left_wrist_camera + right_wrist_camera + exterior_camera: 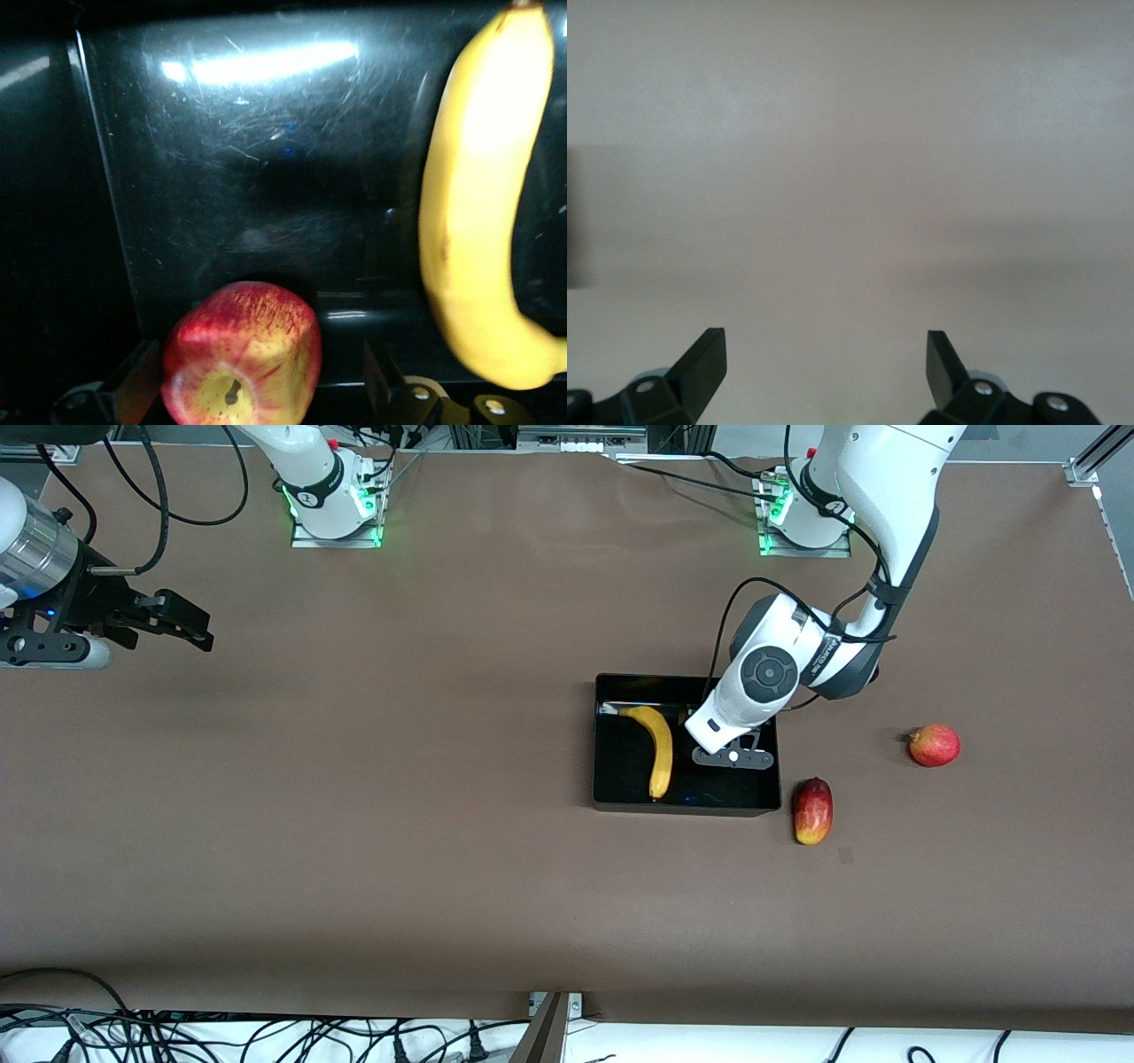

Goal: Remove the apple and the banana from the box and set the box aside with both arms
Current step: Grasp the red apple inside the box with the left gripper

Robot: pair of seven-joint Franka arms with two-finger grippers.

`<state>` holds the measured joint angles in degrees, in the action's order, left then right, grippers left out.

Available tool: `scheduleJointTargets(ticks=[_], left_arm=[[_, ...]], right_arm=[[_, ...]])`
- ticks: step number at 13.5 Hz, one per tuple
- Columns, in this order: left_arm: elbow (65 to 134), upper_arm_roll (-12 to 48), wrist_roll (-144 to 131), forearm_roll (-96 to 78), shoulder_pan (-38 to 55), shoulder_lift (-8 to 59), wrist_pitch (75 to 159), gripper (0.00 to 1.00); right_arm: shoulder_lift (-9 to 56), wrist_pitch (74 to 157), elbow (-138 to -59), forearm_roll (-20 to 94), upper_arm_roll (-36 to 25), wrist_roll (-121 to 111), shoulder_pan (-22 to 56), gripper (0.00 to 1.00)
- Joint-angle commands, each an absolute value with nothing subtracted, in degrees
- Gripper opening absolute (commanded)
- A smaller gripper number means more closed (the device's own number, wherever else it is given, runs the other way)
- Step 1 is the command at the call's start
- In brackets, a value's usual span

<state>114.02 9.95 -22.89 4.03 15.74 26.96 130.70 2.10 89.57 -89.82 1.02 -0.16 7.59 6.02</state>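
Left wrist view showed the apple (241,354) sitting between the spread jaws of the left gripper (257,390), one black fingertip (133,376) on each side of it and neither seen touching the fruit. The apple, red streaked with pale yellow, had its stem dimple turned toward the camera and rested on the glossy floor of the black box (266,177). Beside it lay the banana (483,204), yellow and curved, its long axis running roughly across the gripper's line of sight.

In the front view the left gripper (733,756) hung low inside the box (611,788), hiding the apple, with the banana (657,748) lying toward the right arm's end of the box. The left arm was plainly the nearer one; a closing of the jaws looked like the next call.

The right gripper (182,620) waited well apart over the bare table (399,824), its jaws apart and holding nothing.
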Motion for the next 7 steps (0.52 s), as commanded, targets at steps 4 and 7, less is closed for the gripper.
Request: scheduleJointTargets(ticks=[4,7], left_arm=[[115.14,10.63,-20.39,5.71,15.03,27.69,131.75,0.13],[113.39,10.63,-20.48,5.71,14.16,24.10,128.78,0.00]], right_arm=[[2.29,89.21,-88.95,0.53,0.62,7.29,5.27,1.00],[2.29,89.30,-88.95,0.53,0.62,7.29,5.27,1.00]])
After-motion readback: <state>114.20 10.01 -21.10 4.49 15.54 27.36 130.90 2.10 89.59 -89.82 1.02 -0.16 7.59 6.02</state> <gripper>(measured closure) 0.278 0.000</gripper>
